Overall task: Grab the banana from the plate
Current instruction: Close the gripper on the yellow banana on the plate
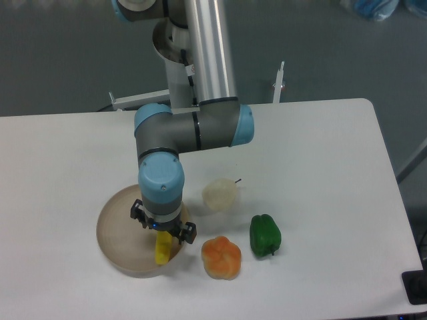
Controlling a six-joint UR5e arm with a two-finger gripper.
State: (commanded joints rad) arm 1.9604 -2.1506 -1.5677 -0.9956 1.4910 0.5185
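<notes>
Gripper (162, 235) hanging over the plate (117, 230), banana (162, 252) showing beneath it.

You are looking down from the fixed camera: the arm's fingers are in sight, open and not gripping. The banana's yellow end is lying on the plate's near-right part. An orange lobed object, green pepper (265, 235) and pale fruit (219, 193) are sitting on the table (320, 173) to its right.

Even, bright overhead light washes the white surface (320, 153) pale; shadows under the arm (193, 127) are faint and soft. Slightly grainy overall, with the grey floor (60, 60) beyond dimmer.
</notes>
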